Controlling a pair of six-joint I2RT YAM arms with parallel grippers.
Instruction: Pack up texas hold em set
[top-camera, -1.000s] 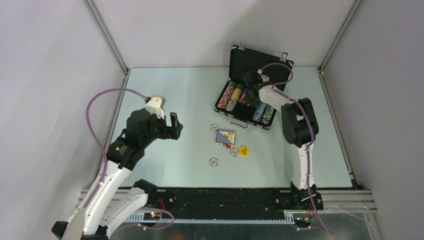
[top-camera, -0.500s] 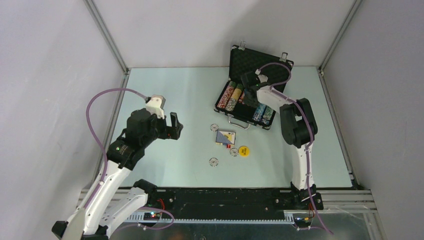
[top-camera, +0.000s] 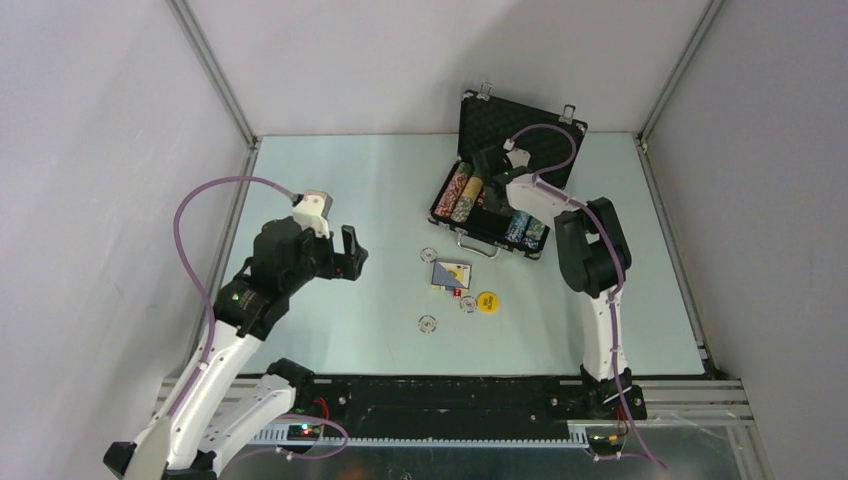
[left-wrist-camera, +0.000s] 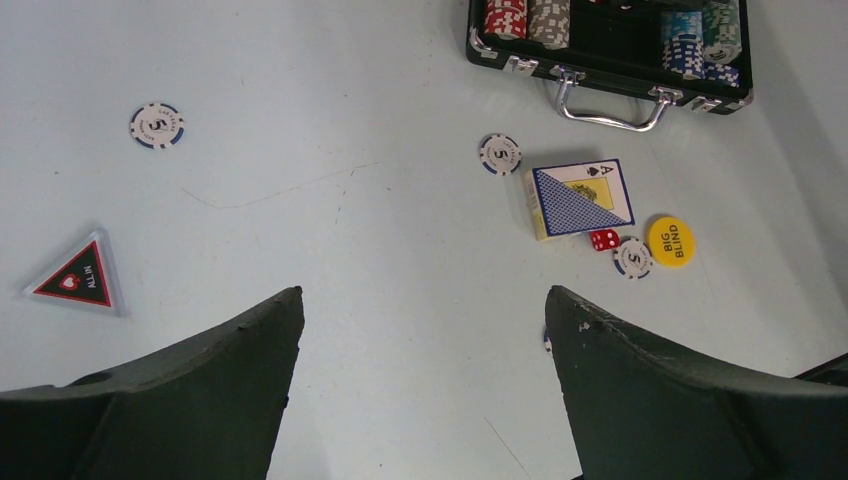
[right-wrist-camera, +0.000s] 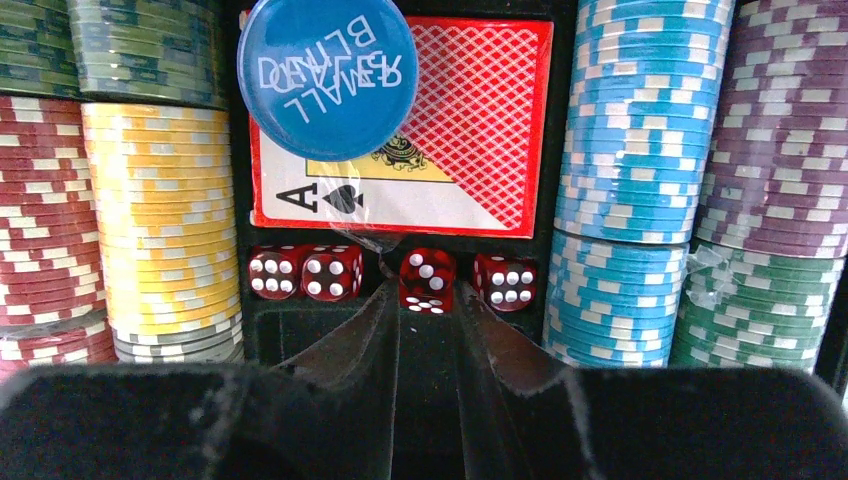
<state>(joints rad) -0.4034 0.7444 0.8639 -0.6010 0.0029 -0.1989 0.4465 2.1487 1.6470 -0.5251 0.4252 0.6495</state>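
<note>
The black briefcase (top-camera: 522, 124) stands open at the back, with rows of chips in it. My right gripper (right-wrist-camera: 427, 292) is inside it, shut on a red die (right-wrist-camera: 427, 278) in the dice slot beside three other dice (right-wrist-camera: 305, 272). A blue disc (right-wrist-camera: 327, 72) lies on a red card deck (right-wrist-camera: 450, 130). My left gripper (left-wrist-camera: 425, 305) is open and empty above the table. On the table lie a blue card deck (left-wrist-camera: 580, 198), a red die (left-wrist-camera: 603, 240), a yellow disc (left-wrist-camera: 670, 240), loose chips (left-wrist-camera: 499, 154) and a dark triangular piece (left-wrist-camera: 78, 278).
The briefcase's silver handle (left-wrist-camera: 610, 100) faces the loose items. Another chip (left-wrist-camera: 157, 125) lies far left, and one (top-camera: 428, 324) nearer the front. Metal frame posts (top-camera: 212, 70) and walls bound the table. My right arm (top-camera: 590, 250) stands right of the loose pieces.
My right gripper has shifted a little to the left over the briefcase. My left arm has not moved.
</note>
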